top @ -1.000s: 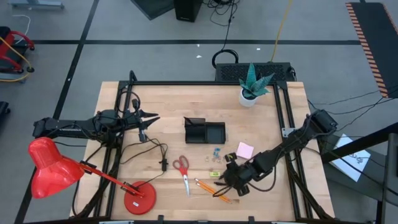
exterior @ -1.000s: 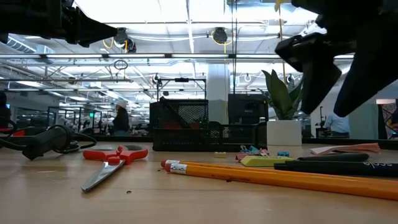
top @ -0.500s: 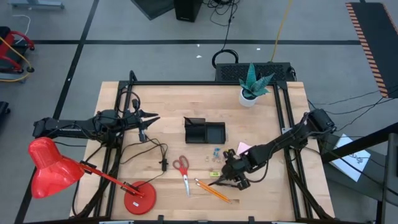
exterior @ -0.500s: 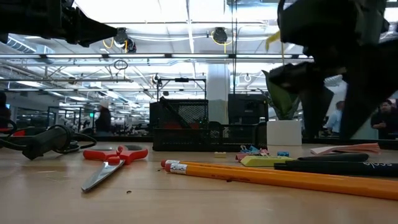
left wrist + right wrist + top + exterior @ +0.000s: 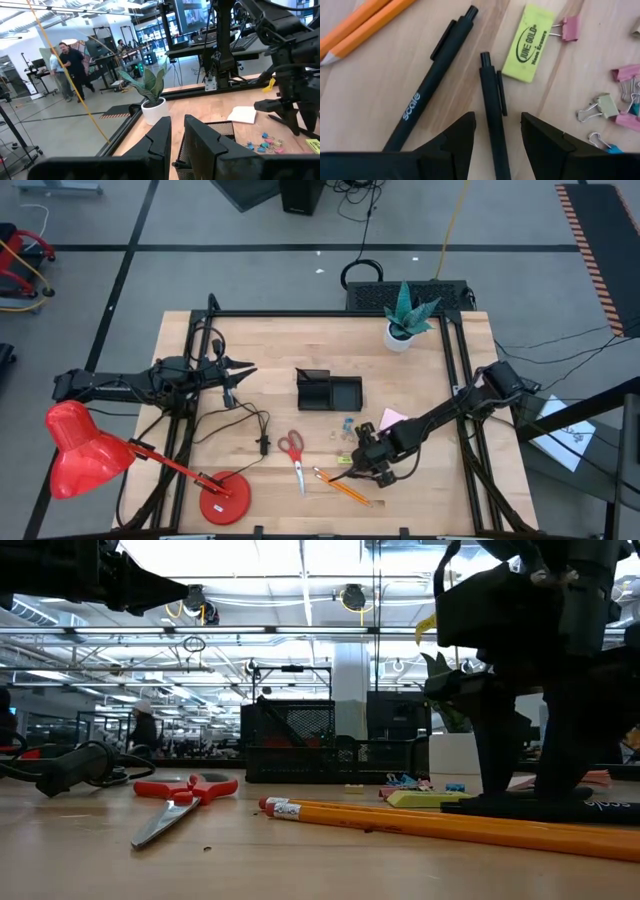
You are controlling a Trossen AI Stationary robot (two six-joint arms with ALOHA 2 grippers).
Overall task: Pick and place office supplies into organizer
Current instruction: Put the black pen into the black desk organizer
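On the far left we see the red desk lamp [image 5: 75, 450], its base on the table's [image 5: 270, 355] front-left part. Just behind it the left gripper [image 5: 243, 370] hangs over the table's left side, well apart from the supplies; in its wrist view its fingers [image 5: 160, 137] stand close with only a narrow slit between them, pinching nothing.

Near the middle we find the organizer [image 5: 328, 391], with a few small clips [image 5: 346, 423] lying just in front of it. Nearer the front edge lie the red-handled scissors [image 5: 293, 452], and beside them two orange pencils [image 5: 340, 486] side by side.

To the right of the pencils the right gripper [image 5: 362, 470] is down at the table. Its fingers [image 5: 457, 137] are spread, one on each side of a black pen [image 5: 492, 107], not yet pressing on it. A second black pen [image 5: 432, 75] lies just beside it, and a yellow eraser [image 5: 530, 42] sits near the pen's tip. The pink sticky-note pad [image 5: 392, 418] lies behind the gripper, and the potted plant [image 5: 405, 320] stands at the rear right.
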